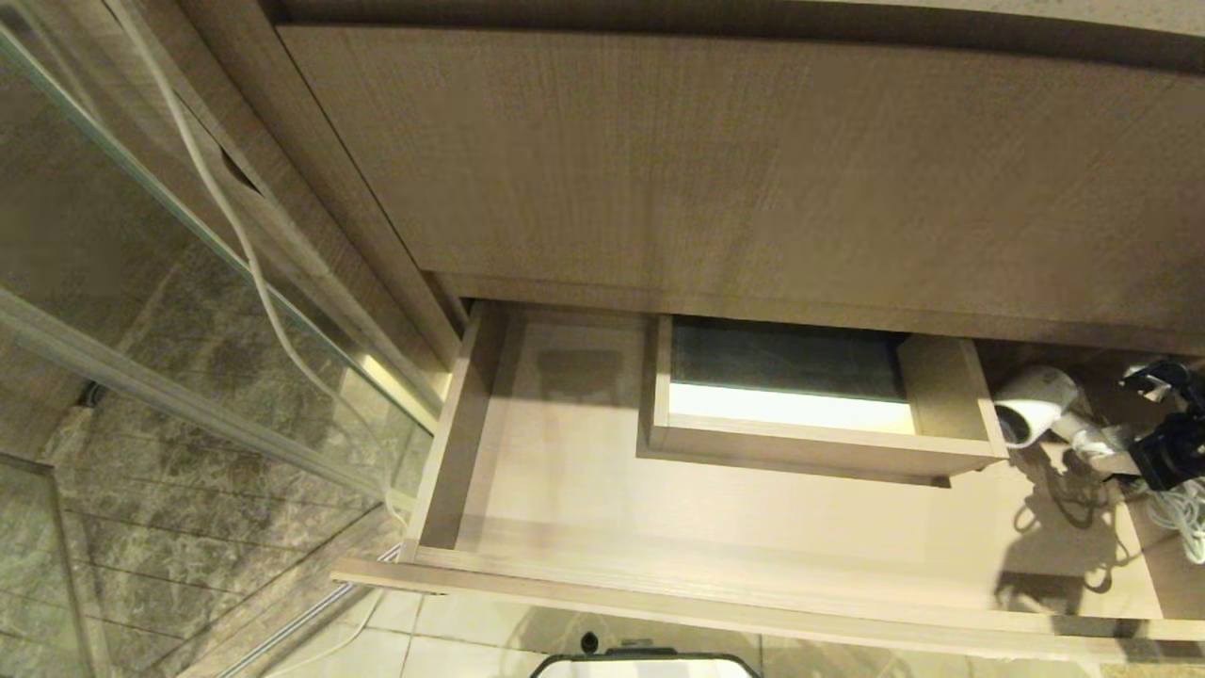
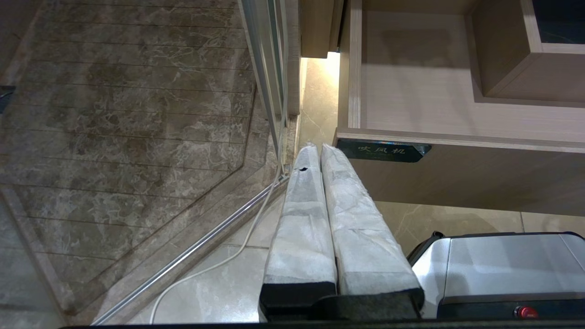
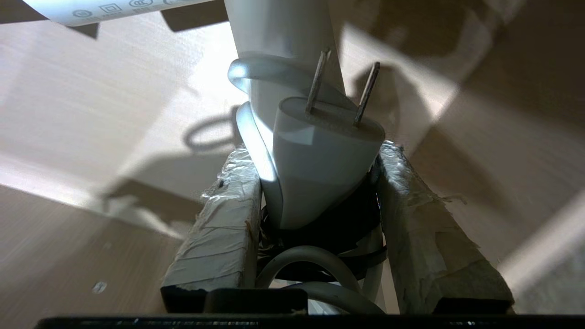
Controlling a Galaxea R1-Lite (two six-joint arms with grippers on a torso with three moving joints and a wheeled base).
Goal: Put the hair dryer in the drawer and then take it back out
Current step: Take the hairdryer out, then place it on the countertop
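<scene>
The drawer stands pulled out, its dark label at the front corner. At its right end the white hair dryer is held a little off the drawer floor and casts a shadow on it. My right gripper is shut on the hair dryer at the handle and cord bundle. In the right wrist view the taped fingers flank the plug under the white handle. My left gripper hangs shut and empty just outside the drawer's label corner.
A boxed cutout rises in the drawer's middle. Above the drawer is a taller plain wood panel. A glass shower partition with a white cable stands to the left. Loose cord loops hang at the far right. My base is below.
</scene>
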